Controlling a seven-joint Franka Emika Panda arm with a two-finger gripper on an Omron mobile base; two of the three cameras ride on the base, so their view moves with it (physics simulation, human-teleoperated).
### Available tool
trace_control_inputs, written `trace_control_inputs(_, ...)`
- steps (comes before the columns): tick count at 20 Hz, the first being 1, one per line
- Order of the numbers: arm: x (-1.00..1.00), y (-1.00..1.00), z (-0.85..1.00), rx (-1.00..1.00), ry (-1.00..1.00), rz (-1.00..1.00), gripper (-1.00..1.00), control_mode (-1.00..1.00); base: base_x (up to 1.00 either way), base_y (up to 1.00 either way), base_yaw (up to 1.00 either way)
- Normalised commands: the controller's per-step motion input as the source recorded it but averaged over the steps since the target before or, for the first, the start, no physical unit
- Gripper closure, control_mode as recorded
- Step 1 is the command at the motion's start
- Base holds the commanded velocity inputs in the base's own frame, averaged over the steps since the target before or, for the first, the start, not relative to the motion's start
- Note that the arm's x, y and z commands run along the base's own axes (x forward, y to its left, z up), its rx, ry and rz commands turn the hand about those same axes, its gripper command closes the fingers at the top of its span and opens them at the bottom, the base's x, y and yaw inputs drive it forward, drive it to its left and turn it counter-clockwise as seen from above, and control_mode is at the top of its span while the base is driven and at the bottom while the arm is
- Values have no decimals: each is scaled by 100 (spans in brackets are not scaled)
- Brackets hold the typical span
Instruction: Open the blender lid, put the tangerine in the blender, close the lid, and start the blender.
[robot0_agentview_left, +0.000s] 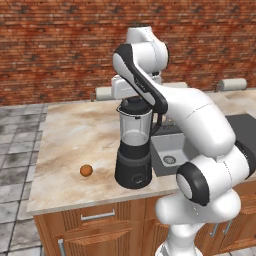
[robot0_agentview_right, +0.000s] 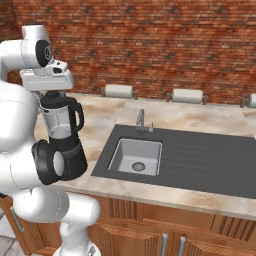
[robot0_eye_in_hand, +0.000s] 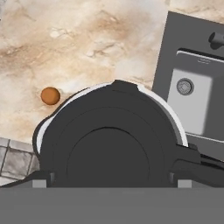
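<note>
The blender (robot0_agentview_left: 133, 150) stands on the marble counter just left of the sink, with a black base, a clear jar and a side handle (robot0_agentview_right: 78, 117). The black blender lid (robot0_eye_in_hand: 109, 144) sits on the jar's rim. My gripper (robot0_eye_in_hand: 112, 181) hangs straight above it, open, with one fingertip (robot0_eye_in_hand: 41, 180) at each side of the lid. From the base cameras the gripper (robot0_agentview_left: 133, 100) is right on top of the blender lid (robot0_agentview_left: 136, 106). The tangerine (robot0_agentview_left: 86, 170) lies on the counter left of the blender base, and the tangerine (robot0_eye_in_hand: 50, 96) also appears beside the lid.
A dark sink (robot0_agentview_right: 136, 156) with a faucet (robot0_agentview_right: 141, 120) lies to the right of the blender. Paper towel rolls (robot0_agentview_right: 119, 91) stand along the brick wall. The counter's front edge (robot0_agentview_left: 100, 202) runs close to the blender base.
</note>
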Motion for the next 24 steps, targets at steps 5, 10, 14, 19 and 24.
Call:
trace_control_inputs(5, 0, 0, -27, 0, 2, 0, -100, -100, 0, 0, 0)
trace_control_inputs(10, 0, 0, -25, 0, 3, 0, 100, -100, 0, 0, 0)
trace_control_inputs(14, 0, 0, -12, 0, 0, 0, 100, -100, 0, 0, 0)
trace_control_inputs(19, 0, 7, 0, 0, 0, 0, 100, -100, 0, 0, 0)
trace_control_inputs(24, -2, 4, 5, 0, 0, 0, 100, -100, 0, 0, 0)
